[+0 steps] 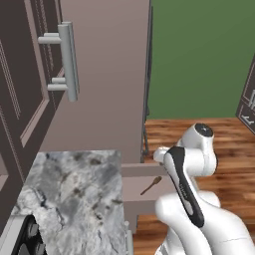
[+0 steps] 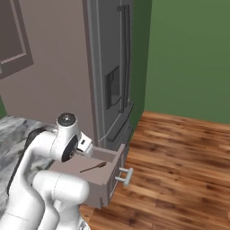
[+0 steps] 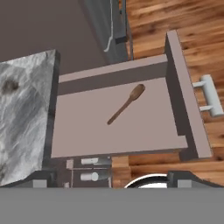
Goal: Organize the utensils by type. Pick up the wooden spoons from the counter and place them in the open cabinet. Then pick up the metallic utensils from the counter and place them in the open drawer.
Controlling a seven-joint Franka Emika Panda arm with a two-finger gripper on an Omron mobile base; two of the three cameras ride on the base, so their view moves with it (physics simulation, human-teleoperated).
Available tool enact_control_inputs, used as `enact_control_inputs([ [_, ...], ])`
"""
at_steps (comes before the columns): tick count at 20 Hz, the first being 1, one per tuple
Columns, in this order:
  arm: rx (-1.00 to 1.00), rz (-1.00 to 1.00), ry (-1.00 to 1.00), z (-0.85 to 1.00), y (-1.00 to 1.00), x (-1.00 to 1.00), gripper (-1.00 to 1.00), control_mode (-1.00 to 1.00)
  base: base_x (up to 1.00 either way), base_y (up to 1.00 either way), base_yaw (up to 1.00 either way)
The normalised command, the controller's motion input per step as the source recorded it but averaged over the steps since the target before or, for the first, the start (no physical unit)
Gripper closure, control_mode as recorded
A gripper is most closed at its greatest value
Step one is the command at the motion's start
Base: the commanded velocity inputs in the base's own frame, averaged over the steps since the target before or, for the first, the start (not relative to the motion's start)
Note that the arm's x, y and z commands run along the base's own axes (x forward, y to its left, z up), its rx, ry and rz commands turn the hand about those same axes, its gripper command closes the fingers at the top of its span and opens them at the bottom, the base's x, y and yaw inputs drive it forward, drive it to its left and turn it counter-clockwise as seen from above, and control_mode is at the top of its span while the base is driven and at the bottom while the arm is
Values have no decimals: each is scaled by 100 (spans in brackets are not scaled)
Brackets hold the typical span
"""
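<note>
1. Gripper (image 3: pixel 112 177): seen in the hand view as two dark finger tips at the bottom edge, spread wide with nothing between them; released.
2. Open drawer (image 3: pixel 175 78): pulled out directly below the hand. The hand view looks straight down into its flat floor; the right base view shows its front panel and silver bar handle from the side.
3. Wooden spoon (image 3: pixel 127 104): lies loose on the drawer floor, below and ahead of the finger tips, well apart from them, its bowl toward the drawer's front. Both base views show it as a thin dark sliver.
4. Counter (image 3: pixel 24 109): marbled stone top beside the drawer, off to the hand's left in the hand view.
5. Refrigerator (image 2: pixel 114 85): tall grey doors, seen in the right base view beyond the drawer.
6. Wood floor (image 2: pixel 179 157): under and past the drawer front.
</note>
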Motion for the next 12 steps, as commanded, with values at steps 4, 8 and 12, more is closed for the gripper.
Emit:
enact_control_inputs([
  [4, -11, 8, 0, 37, -3, -60, -100, -100, 0, 0, 0],
  [8, -8, 6, 0, 36, -2, -52, -100, -100, 0, 0, 0],
  [12, -7, 3, 2, 18, -1, -30, -100, -100, 0, 0, 0],
])
